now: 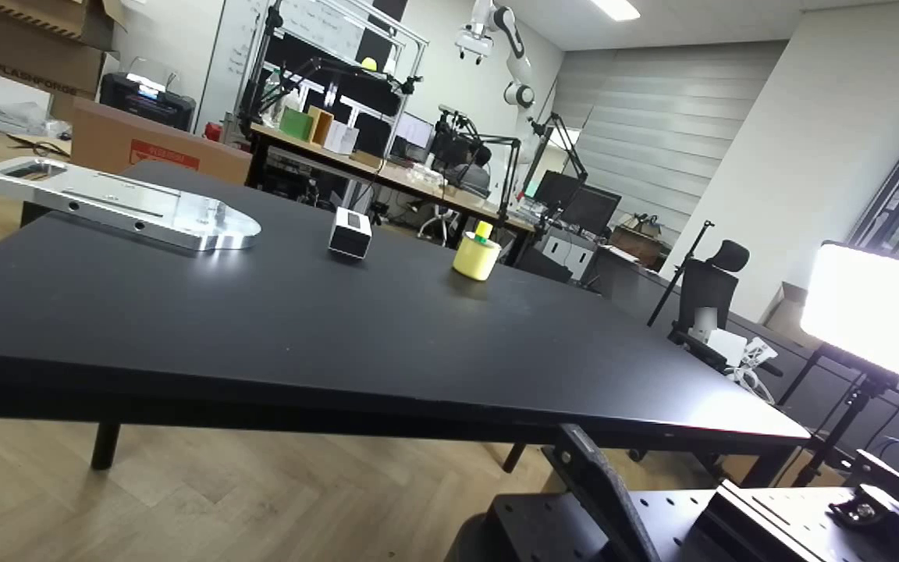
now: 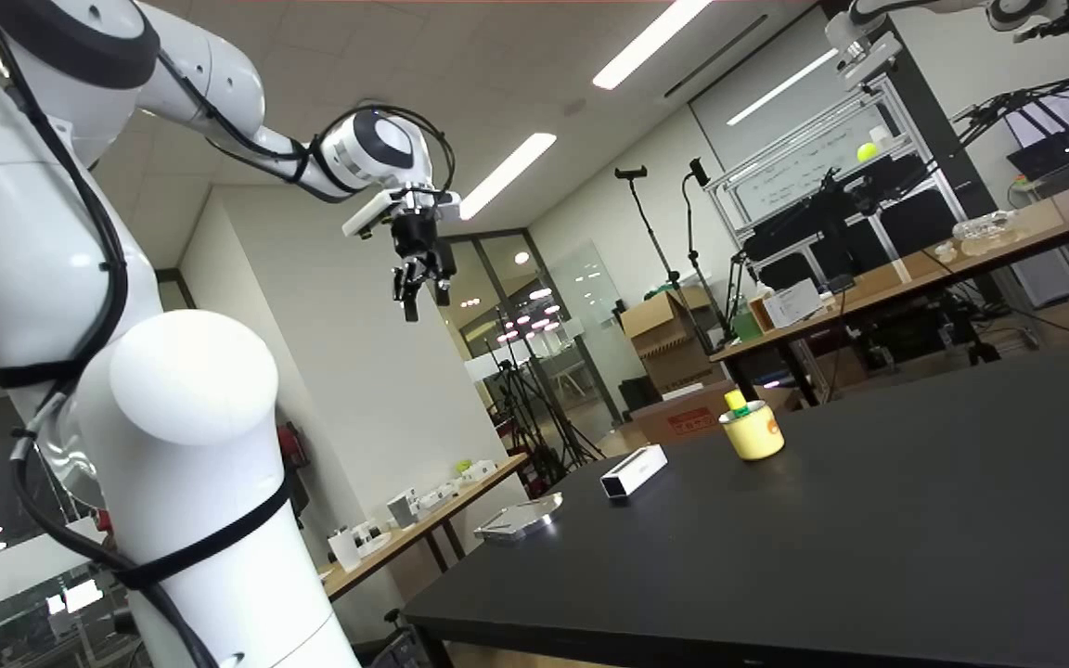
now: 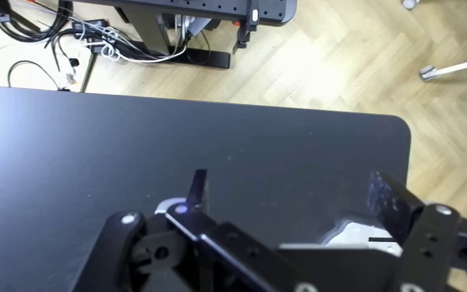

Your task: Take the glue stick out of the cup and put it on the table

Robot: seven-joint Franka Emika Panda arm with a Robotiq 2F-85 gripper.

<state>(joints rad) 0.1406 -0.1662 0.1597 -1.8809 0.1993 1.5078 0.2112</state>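
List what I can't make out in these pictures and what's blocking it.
Glue stick: lower part hidden by the cup in both exterior views.
Metal plate: partly covered by the pincer in the wrist view.
Arm: base cut off by the bottom edge in an exterior view.
Whiteboard writing: too small and blurred to read in an exterior view.

Silvery plate (image 1: 126, 199) near white box (image 2: 637, 470) (dark-ended)

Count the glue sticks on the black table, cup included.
1: the glue stick is in the yellow cup on the black table, its top above the rim in both exterior views. Any shorter one inside could be hidden.
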